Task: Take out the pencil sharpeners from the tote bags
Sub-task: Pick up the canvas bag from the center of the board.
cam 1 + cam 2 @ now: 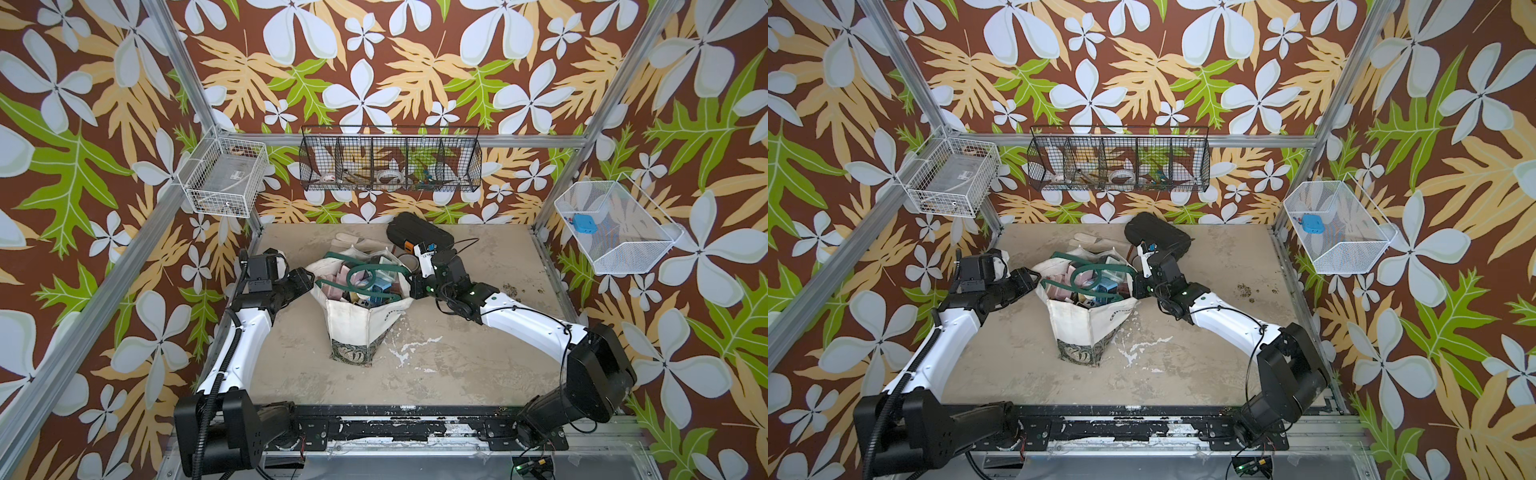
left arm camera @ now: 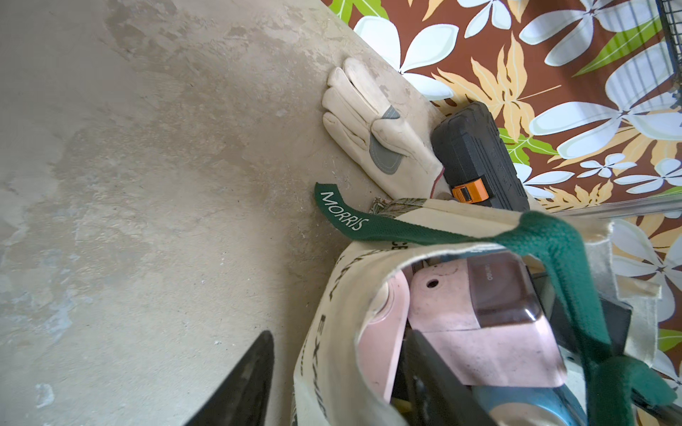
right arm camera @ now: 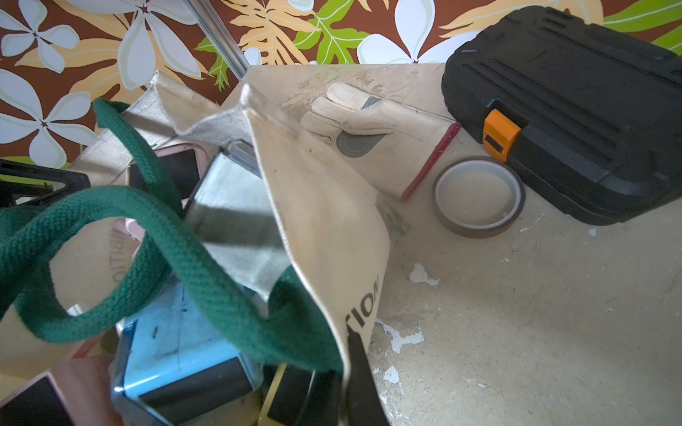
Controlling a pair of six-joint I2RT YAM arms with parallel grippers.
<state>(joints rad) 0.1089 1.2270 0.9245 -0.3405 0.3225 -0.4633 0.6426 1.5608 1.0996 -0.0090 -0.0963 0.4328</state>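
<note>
One tote bag [image 1: 357,328], left gripper [image 1: 311,279] apart astride its rim, right gripper [image 1: 411,286] tight on it.

My stereo pair hangs high above the near edge, tilted down toward the brown flower-print far wall [image 1: 374,83]. Both top views stand well back and share nearly everything, including the whole worn beige tabletop [image 1: 457,374]. My left wrist camera sits close at the left rim of the cream canvas tote bag with dark green strap handles [image 2: 324,332], facing far and slightly right. My right wrist camera sits close at its right rim, facing far and left. Both wrist views share the pale leather work glove [image 2: 372,129] [image 3: 387,121] and the black ribbed hard case with an orange latch [image 2: 476,155] [image 3: 572,92].
</note>
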